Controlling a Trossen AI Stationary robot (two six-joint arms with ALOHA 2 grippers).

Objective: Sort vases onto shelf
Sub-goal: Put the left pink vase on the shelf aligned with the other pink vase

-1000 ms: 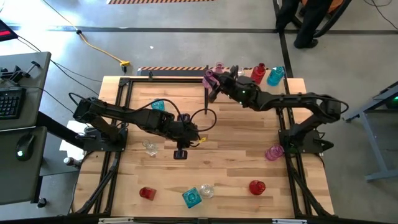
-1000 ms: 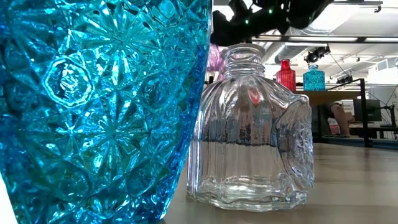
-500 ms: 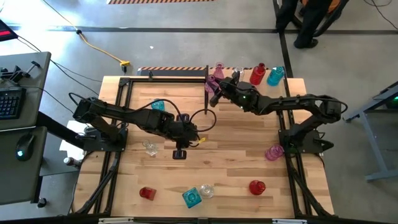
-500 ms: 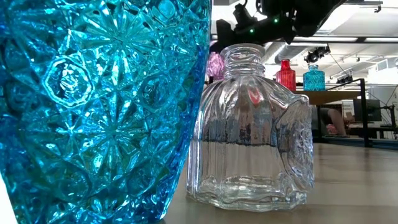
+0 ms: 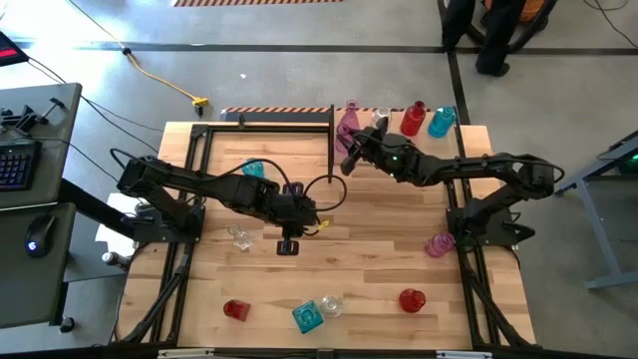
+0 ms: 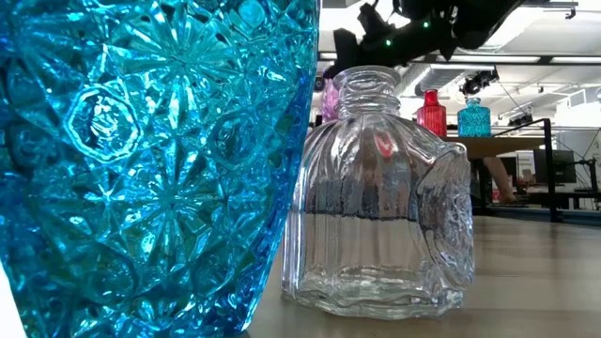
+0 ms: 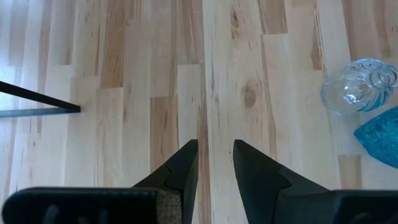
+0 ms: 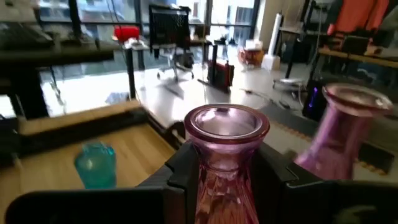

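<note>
The right gripper is clamped on a pink translucent glass bottle-shaped vase, held above the raised light-wood shelf beside another pink vase. Next comes lowering it upright there. The left gripper hangs unclenched and empty over the desk.

Two black jointed arms, looping black cables alongside. Left gripper: dark wedge fingers, speckled grey pad behind. Right gripper: black; green lights behind it.
</note>
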